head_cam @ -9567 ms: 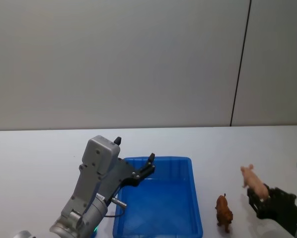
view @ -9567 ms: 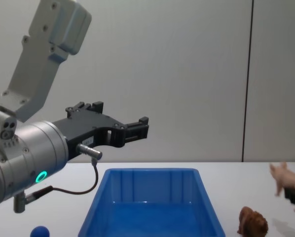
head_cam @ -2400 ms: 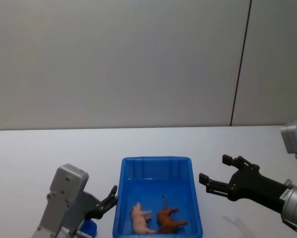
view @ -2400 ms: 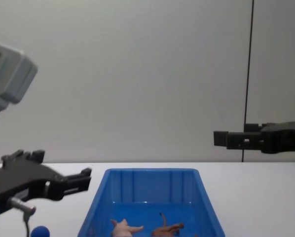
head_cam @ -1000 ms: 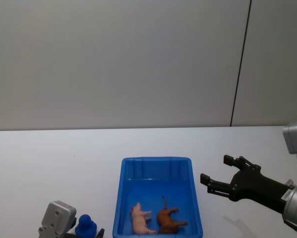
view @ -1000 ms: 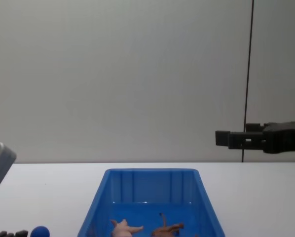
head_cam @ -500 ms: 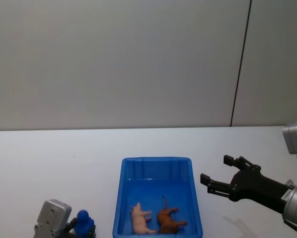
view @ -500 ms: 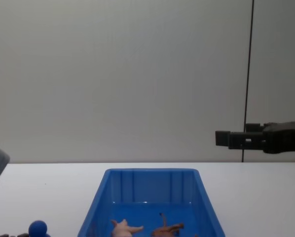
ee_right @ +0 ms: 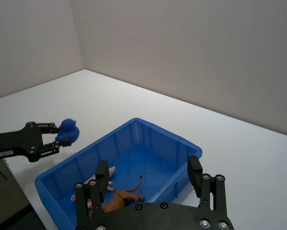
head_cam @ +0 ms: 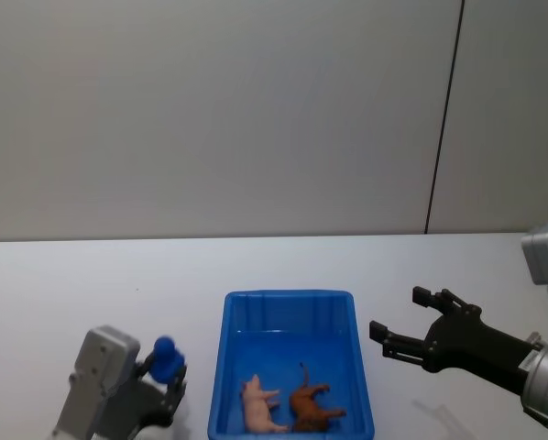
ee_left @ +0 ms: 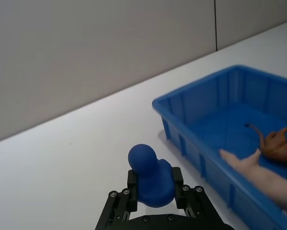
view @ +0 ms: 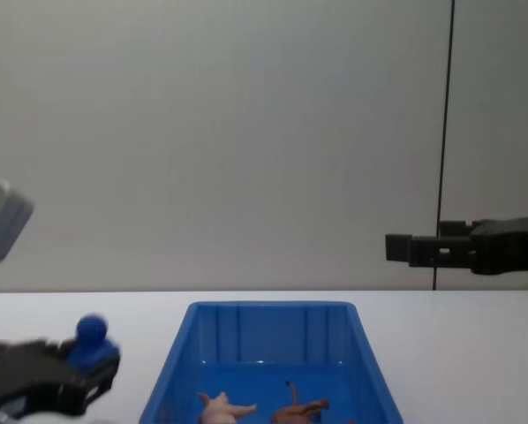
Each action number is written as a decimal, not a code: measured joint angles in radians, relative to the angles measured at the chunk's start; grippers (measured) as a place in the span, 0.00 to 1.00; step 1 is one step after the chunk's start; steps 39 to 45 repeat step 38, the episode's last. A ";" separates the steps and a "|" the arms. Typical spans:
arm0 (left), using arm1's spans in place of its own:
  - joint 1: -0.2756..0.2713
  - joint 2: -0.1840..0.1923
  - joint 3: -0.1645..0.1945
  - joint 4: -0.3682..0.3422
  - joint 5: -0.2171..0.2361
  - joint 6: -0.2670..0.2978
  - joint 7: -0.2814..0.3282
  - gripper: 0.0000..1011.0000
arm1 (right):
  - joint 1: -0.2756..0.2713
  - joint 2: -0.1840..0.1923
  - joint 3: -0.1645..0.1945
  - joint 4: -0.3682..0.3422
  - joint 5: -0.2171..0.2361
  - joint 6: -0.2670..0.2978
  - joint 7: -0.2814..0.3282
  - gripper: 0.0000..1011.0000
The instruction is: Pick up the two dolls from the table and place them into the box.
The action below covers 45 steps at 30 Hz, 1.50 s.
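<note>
box [head_cam: 290, 302] sits on the table [head_cam: 63, 284], centre front. both dolls lie on their sides in its near end: pig doll [head_cam: 258, 403] left, lion doll [head_cam: 314, 405] right, just beside each other. left gripper [head_cam: 167, 371] left of the box, raised off the table, clamped on a ball-topped object [ee_left: 150, 175]. right gripper [head_cam: 404, 326] right of the box, raised, fingers spread.

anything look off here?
Both dolls, the pink pig and the brown lion, lie on their sides in the box. Odd part: the left gripper holds the small blue ball-topped object, which isn't a task item. Right gripper hovers open.
</note>
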 joint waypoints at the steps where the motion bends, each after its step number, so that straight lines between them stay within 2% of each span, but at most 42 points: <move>1: -0.005 -0.003 0.000 -0.002 0.005 -0.002 -0.004 0.41 | 0.000 0.000 0.000 0.000 0.000 0.000 0.000 0.99; 8: -0.061 -0.043 0.005 -0.007 0.051 -0.022 -0.060 0.37 | 0.000 0.000 0.000 0.000 0.000 0.000 0.000 0.99; 11: -0.086 -0.065 0.012 -0.004 0.071 -0.032 -0.089 0.39 | 0.000 0.000 0.000 0.000 0.000 0.000 0.000 0.99; 15: -0.121 -0.096 0.024 0.008 0.092 -0.045 -0.125 0.52 | 0.000 0.000 0.000 0.000 0.000 0.000 0.000 0.99; 16: -0.134 -0.108 0.028 0.015 0.099 -0.050 -0.140 0.58 | 0.000 0.000 0.000 0.000 0.000 0.000 0.000 0.99; 17: -0.140 -0.114 0.031 0.018 0.104 -0.053 -0.150 0.58 | 0.000 0.000 0.000 0.000 0.000 0.000 0.000 0.99; 23: -0.188 -0.162 0.050 0.051 0.126 -0.071 -0.208 0.79 | 0.000 0.000 0.000 0.000 0.000 0.000 0.000 0.99; 30: -0.218 -0.188 0.058 0.071 0.140 -0.089 -0.245 0.98 | 0.000 0.000 0.000 0.000 0.000 0.000 0.000 0.99; 45: -0.229 -0.196 0.058 0.071 0.144 -0.109 -0.258 0.99 | 0.000 0.000 0.000 0.000 0.000 0.000 0.000 0.99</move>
